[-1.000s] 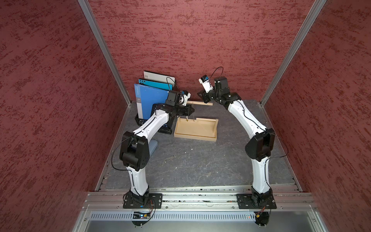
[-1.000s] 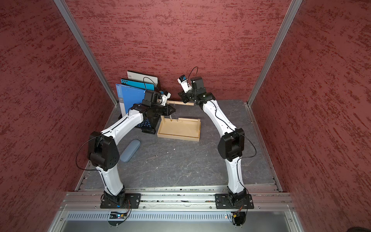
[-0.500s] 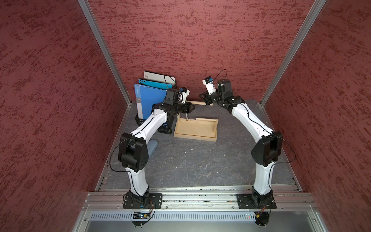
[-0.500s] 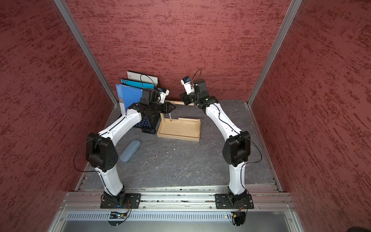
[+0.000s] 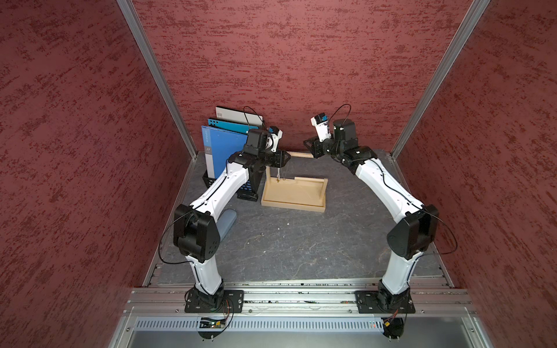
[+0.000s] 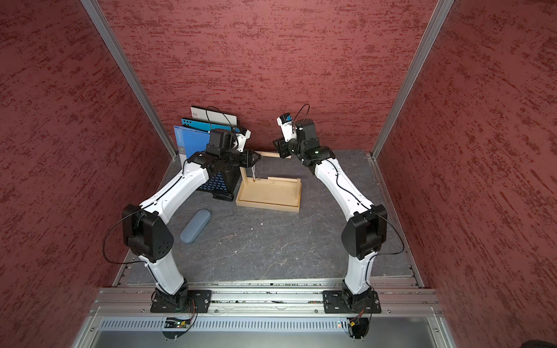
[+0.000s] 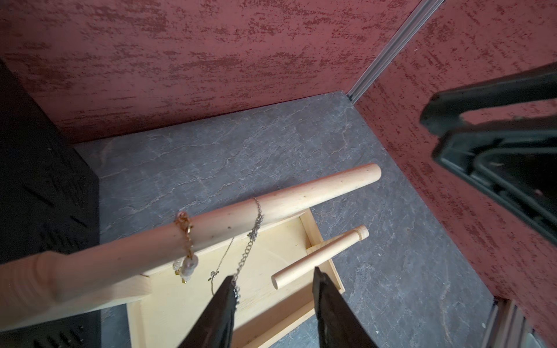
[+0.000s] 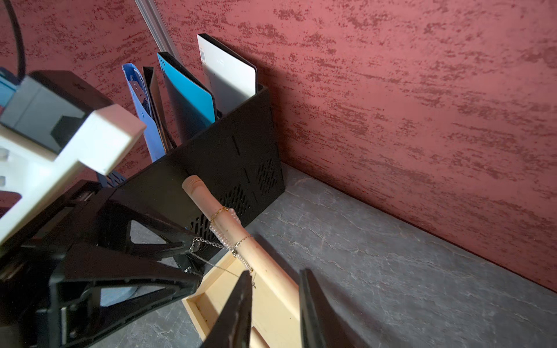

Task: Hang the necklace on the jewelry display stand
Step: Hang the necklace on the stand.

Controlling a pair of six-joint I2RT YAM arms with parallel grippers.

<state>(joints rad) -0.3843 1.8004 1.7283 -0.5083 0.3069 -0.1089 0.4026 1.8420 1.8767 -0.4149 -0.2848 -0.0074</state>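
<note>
Dowel [image 5: 300,154] ends behind both jaws

Smooth pale wooden stand [image 7: 301,195], metal chain necklace [image 7: 255,229]

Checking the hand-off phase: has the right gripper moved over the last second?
Yes. In both top views the right gripper has shifted only slightly, staying near the free end of the jewelry display stand's long dowel.

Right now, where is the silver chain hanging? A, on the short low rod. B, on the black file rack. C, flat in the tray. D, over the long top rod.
D: the silver chain loops over the long top rod, seen in the left wrist view.
</note>
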